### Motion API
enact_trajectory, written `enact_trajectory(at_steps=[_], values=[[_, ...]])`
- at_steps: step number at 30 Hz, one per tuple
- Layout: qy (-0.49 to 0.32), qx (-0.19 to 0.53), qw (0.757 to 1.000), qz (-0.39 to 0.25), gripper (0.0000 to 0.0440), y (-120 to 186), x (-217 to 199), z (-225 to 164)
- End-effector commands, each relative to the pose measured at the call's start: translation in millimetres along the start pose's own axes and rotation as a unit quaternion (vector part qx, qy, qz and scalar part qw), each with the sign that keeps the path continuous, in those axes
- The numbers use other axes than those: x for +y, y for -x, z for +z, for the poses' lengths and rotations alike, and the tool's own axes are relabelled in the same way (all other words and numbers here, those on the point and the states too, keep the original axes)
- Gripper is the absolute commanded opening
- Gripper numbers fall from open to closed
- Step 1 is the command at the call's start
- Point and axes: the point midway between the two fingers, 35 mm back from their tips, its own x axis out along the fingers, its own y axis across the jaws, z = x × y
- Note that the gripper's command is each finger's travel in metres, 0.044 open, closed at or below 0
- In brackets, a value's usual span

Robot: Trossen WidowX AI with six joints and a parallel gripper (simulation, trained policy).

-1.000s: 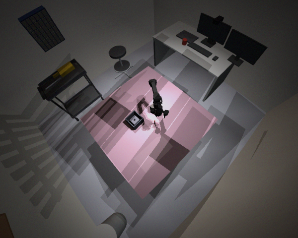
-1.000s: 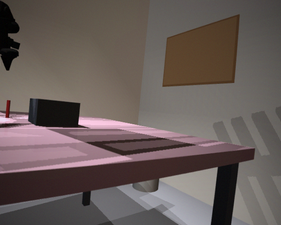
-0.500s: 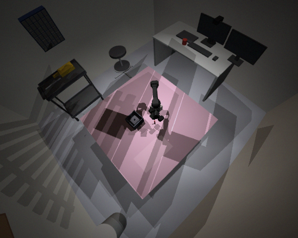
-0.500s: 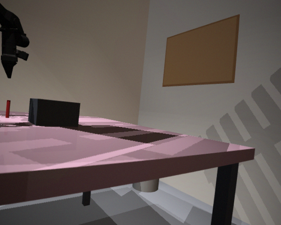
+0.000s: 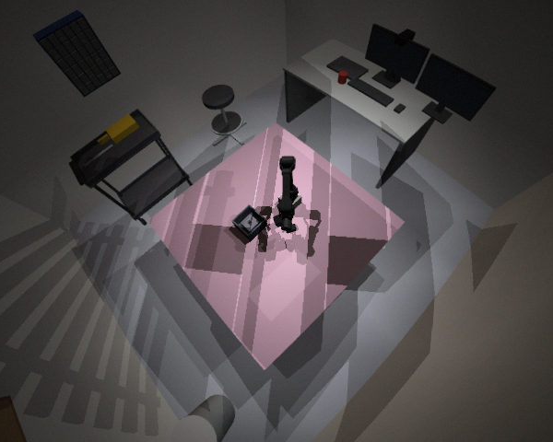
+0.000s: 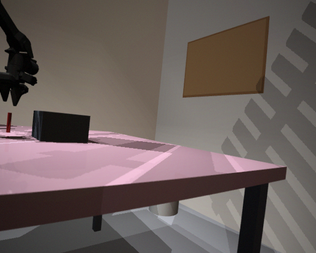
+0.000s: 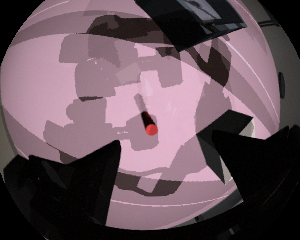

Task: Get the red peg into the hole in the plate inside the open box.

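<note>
Reaching for the red cylindrical peg (image 6: 8,122) (image 7: 151,129) looks like the step in hand. The peg stands upright on the pink square tabletop (image 5: 276,290) (image 6: 98,168) (image 7: 40,75), outside the dark open-topped box (image 5: 241,230) (image 6: 64,126) (image 7: 177,30) and still to be picked up. Above it hangs the black two-fingered gripper (image 5: 286,226) (image 6: 9,103) (image 7: 168,140), fingers wide apart with nothing between them. The next move calls for centring over the peg, a straight descent with one finger on each side, and only then a squeeze; a sideways brush could topple so slim a thing. Later, the box walls will leave little room around the pale plate (image 5: 244,219) (image 7: 205,11) at the bottom, so the peg should go in upright. A black-and-white angular piece (image 5: 296,200) (image 7: 230,120) shows beyond one finger in the wrist view; I cannot tell what it is. The black round-seated stool (image 5: 217,96) and the dark trolley (image 5: 153,188) are well clear of the work
</note>
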Motion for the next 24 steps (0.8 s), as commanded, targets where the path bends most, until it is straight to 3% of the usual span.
enact_trajectory(at_steps=[1,15,18,24], values=[[-0.034,0.000,0.999,-0.016,0.0428,-16.5,-2.1,0.6],[-0.134,-0.011,0.991,-0.010,0.0401,-73.5,4.3,-1.4],[-0.148,-0.008,0.989,-0.011,0.0354,-81.9,2.9,-4.6],[-0.174,0.009,0.984,-0.018,0.0209,-92.5,-1.3,-10.9]])
